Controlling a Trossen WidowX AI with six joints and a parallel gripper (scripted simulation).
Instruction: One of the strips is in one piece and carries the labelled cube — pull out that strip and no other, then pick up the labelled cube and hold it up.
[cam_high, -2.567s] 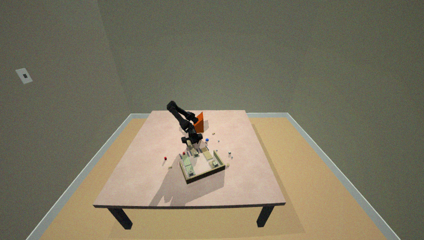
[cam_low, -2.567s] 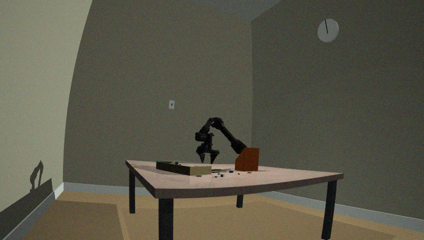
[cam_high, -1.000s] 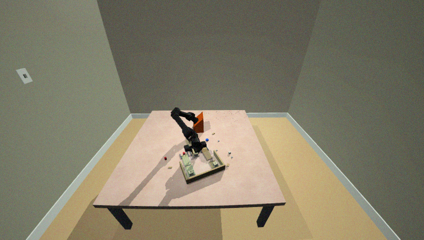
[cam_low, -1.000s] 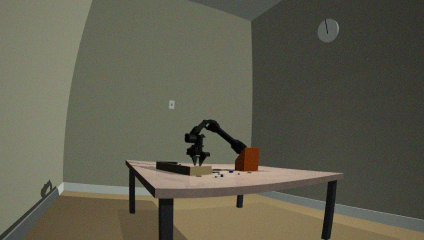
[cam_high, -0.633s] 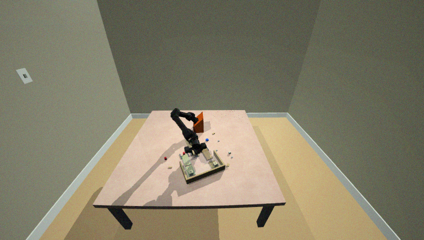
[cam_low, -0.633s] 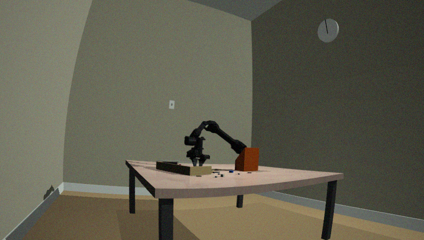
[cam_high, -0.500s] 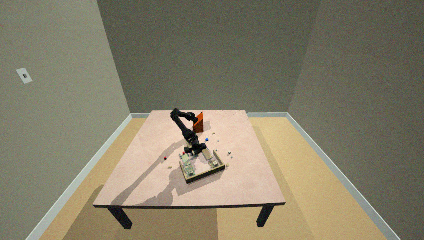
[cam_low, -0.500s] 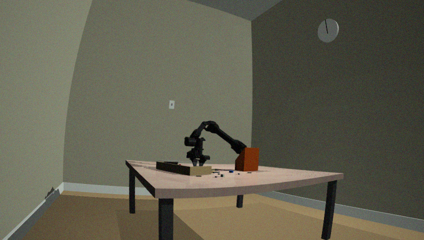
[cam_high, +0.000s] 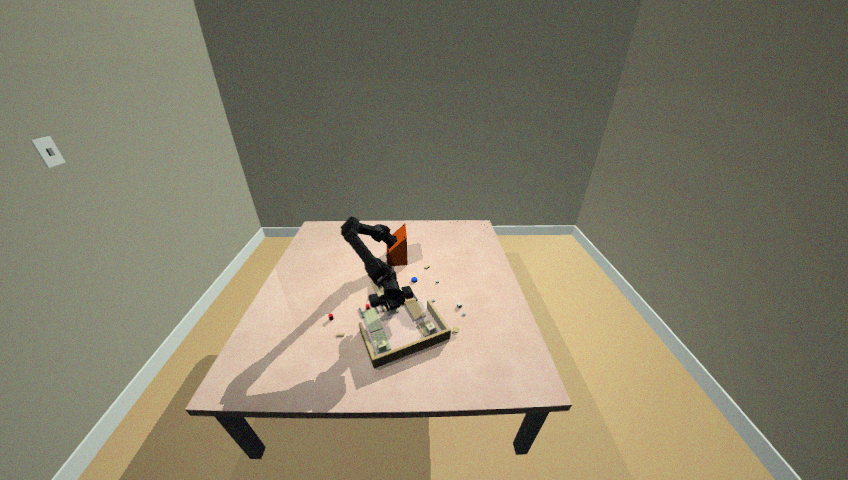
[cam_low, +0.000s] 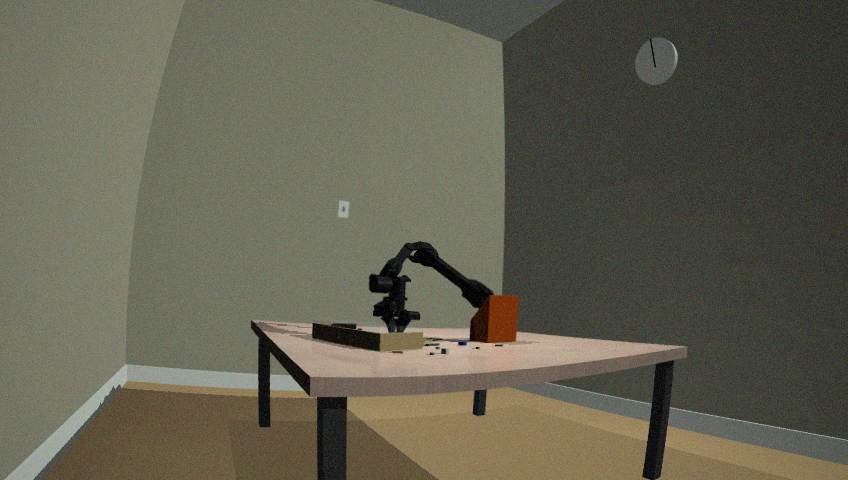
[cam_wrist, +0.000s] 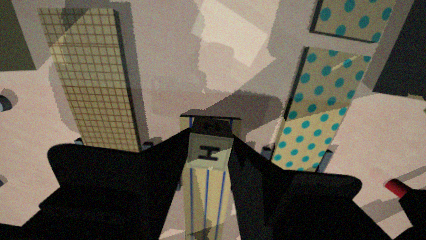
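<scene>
My gripper (cam_wrist: 209, 135) (cam_low: 395, 328) points down with its fingertips against both sides of the pale cube marked H (cam_wrist: 209, 151); it looks shut on it. The cube sits at the far end of a strip with blue lines (cam_wrist: 207, 200), which runs back between the fingers and is partly hidden by them. A strip with a brown grid (cam_wrist: 95, 75) (cam_high: 412, 308) lies to the left in the wrist view. A strip with teal dots (cam_wrist: 327, 82) (cam_high: 372, 321) lies to the right, with a gap between two pieces. In the top view the arm hides the H cube.
A low wooden wall (cam_high: 410, 351) (cam_low: 345, 339) bounds the far side of the strips. Pale cubes (cam_high: 382, 344) (cam_high: 430, 327) stand near it. A red piece (cam_wrist: 396, 188), a red cube (cam_high: 330, 317) and a blue ball (cam_high: 414, 279) lie outside. An orange block (cam_high: 397, 252) (cam_low: 502, 318) stands by the arm's base.
</scene>
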